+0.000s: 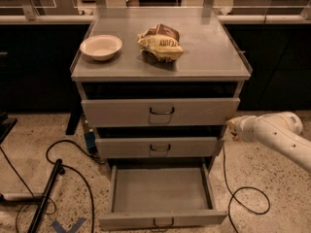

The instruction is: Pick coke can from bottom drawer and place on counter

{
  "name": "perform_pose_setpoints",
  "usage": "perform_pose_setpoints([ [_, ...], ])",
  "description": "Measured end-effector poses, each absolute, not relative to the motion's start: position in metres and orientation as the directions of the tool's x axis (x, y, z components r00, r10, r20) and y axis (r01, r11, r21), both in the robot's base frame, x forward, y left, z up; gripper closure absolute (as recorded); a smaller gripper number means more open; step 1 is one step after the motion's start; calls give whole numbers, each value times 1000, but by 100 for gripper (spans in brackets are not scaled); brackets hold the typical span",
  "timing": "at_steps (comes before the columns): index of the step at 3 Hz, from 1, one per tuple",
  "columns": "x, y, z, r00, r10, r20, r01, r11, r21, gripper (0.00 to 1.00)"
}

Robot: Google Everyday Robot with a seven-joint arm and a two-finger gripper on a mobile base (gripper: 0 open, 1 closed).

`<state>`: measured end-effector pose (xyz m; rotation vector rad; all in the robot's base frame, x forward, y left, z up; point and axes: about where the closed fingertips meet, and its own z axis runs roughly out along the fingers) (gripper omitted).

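The bottom drawer (131, 220) is pulled out wide, and the part of its grey floor that shows is bare. No coke can shows anywhere; the drawer's rear part is hidden under the middle drawer. The counter (209, 52) is the grey top of the cabinet. My gripper (233, 128) is at the end of the white arm, at the cabinet's right side, level with the gap between the top and middle drawers and outside the drawers.
A white bowl (101, 46) and a yellow-and-brown snack bag (160, 43) sit on the counter. The top drawer (194, 111) and middle drawer (194, 147) stand slightly out. Black cables (249, 198) and a dark pole (46, 198) lie on the floor either side.
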<state>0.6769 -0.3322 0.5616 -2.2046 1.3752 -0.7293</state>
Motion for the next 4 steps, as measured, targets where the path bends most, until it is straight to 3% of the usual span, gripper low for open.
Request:
perform_pose_setpoints([
  [2,735,-419,642,248,-937,246,-702,-349,-621,100],
  [3,764,-493,714,55,-950,306,-676,-261,-689,100],
  [4,776,-536,799,-113,-929,351,-591,-221,-776,100],
])
